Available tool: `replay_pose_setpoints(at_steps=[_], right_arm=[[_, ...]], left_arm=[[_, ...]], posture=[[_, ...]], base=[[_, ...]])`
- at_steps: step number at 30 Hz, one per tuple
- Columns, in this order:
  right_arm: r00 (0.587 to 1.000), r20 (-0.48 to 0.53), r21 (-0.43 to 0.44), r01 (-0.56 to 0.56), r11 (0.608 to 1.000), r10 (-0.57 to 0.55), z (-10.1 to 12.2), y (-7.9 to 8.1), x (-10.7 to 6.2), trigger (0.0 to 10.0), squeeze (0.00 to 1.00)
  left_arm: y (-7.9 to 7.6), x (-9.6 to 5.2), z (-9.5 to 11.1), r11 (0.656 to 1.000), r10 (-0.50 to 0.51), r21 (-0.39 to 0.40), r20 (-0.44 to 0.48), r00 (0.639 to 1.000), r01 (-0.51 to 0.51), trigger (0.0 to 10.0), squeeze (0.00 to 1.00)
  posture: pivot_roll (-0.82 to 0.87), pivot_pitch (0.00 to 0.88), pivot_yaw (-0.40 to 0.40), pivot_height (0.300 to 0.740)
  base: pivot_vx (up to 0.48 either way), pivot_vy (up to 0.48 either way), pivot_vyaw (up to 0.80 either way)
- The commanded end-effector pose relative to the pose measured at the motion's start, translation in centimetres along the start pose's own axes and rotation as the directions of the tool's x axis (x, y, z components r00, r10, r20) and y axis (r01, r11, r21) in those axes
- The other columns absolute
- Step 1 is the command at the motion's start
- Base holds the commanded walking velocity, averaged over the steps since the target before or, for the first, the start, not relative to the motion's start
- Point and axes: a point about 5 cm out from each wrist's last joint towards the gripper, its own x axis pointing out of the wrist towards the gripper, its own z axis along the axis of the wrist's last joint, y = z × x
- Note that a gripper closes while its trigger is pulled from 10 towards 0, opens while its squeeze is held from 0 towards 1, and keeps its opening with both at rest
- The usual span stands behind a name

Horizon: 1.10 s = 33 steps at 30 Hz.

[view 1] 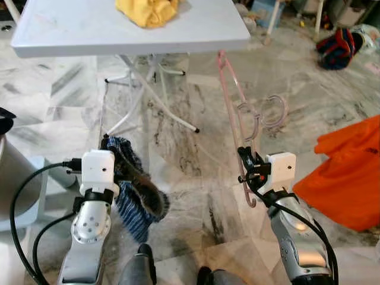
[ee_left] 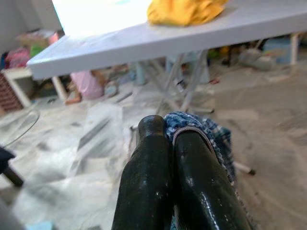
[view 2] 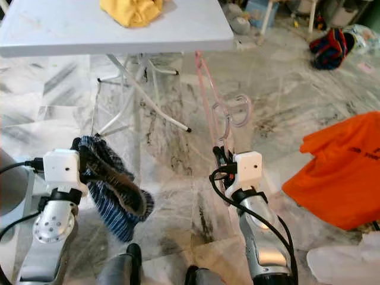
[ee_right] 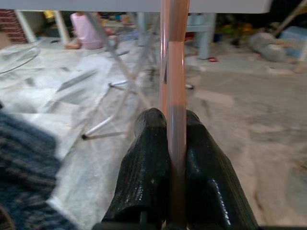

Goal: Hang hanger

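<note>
Right gripper [view 1: 248,163]: at 4 o'clock in the head views, fingers clamped tight on the bar of the pink plastic hanger [view 1: 236,113].
Hanger: held tilted, rising toward 12 o'clock, its top end near the edge of the white folding table [view 1: 196,35]; clear hook loop beside its middle.
Left gripper [ee_left: 168,143]: at 8 o'clock, closed on a blue checked cloth [view 1: 135,190] that droops below it.
Table: yellow cloth [view 1: 148,10] on top.
Floor: marble; orange garment [view 1: 350,172] at 3 o'clock.

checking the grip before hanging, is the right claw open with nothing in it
No, the right claw is shut on the pink hanger, whose bar runs clamped between its two black fingers.
</note>
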Motion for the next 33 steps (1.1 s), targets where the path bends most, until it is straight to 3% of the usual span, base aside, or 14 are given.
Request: replay_pose_setpoints(at_steps=[1,8,20,29,33], right_arm=[[1.000,0.007,0.001,-0.011,1.000,0.011,0.3,0.1,-0.2,10.0,0.00],[0.999,0.022,0.015,-0.024,1.000,0.024,0.9,0.7,0.1,10.0,0.00],[0.998,0.055,0.044,-0.024,0.999,0.021,1.3,1.2,0.7,10.0,0.00],[0.991,0.088,0.105,0.087,0.991,-0.097,1.2,0.3,1.5,10.0,0.00],[0.982,0.095,0.136,0.151,0.979,-0.165,0.3,0.1,1.6,10.0,0.00]], left_arm=[[0.1,0.0,0.2,1.000,0.006,-0.008,0.003,1.000,-0.005,10.0,0.00],[0.0,0.3,0.6,1.000,0.002,-0.012,0.000,1.000,-0.002,10.0,0.00],[-0.1,1.1,1.4,1.000,-0.007,-0.014,0.024,1.000,0.007,10.0,0.00],[0.2,2.5,1.2,0.999,-0.033,-0.021,-0.005,0.999,0.033,10.0,0.00],[-0.1,3.0,0.2,0.994,-0.105,0.017,-0.029,0.994,0.106,10.0,0.00]], posture=[[0.14,0.254,-0.104,0.740],[0.15,0.251,-0.105,0.740],[0.17,0.206,-0.088,0.740],[0.23,0.188,-0.043,0.740],[0.26,0.116,0.023,0.740]], base=[[0.349,0.000,0.00],[0.346,0.269,0.43],[0.341,0.299,0.00],[0.153,0.137,0.00],[0.000,0.000,0.00]])
